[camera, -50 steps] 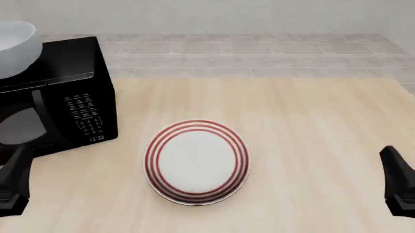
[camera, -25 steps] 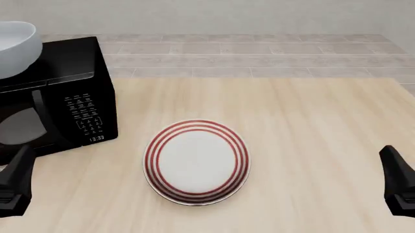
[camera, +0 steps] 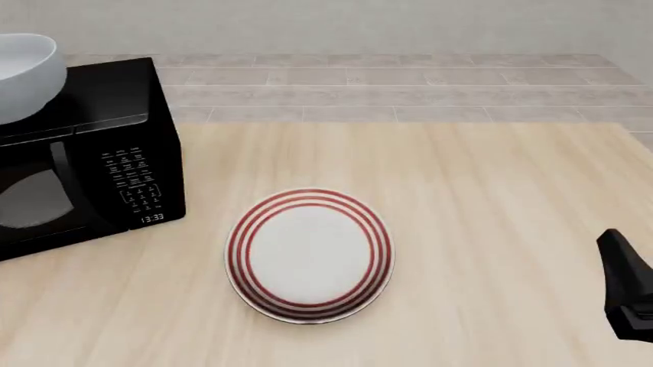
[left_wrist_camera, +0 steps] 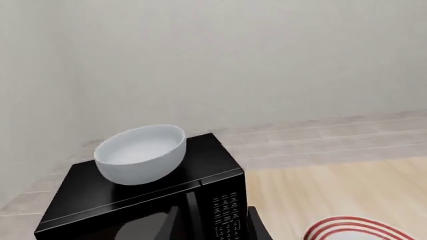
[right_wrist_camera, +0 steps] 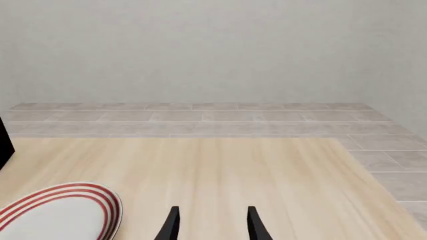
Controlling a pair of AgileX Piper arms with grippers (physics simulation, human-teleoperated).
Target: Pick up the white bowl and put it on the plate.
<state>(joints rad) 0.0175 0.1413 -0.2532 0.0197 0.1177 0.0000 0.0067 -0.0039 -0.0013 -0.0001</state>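
Observation:
The white bowl (camera: 21, 73) stands upright on top of a black microwave (camera: 102, 153) at the far left; the left wrist view shows this bowl (left_wrist_camera: 140, 154) empty. The plate (camera: 309, 254), white with red rings, lies flat on the table in front of the middle. My left gripper (left_wrist_camera: 213, 229) is outside the front view; in its wrist view both fingers show beside the microwave front, well short of the bowl, jaws apart. My right gripper (camera: 625, 289) hangs at the right edge, open (right_wrist_camera: 212, 225) and empty, right of the plate (right_wrist_camera: 57, 212).
The microwave (left_wrist_camera: 147, 205) fills the table's left side, door shut, keypad toward the plate. The wooden table (camera: 490, 191) runs to a far edge, with a tiled floor strip and a pale wall behind it.
My left gripper, low at the front view's bottom left before, has gone out of that view. The right gripper, bowl and plate have not moved.

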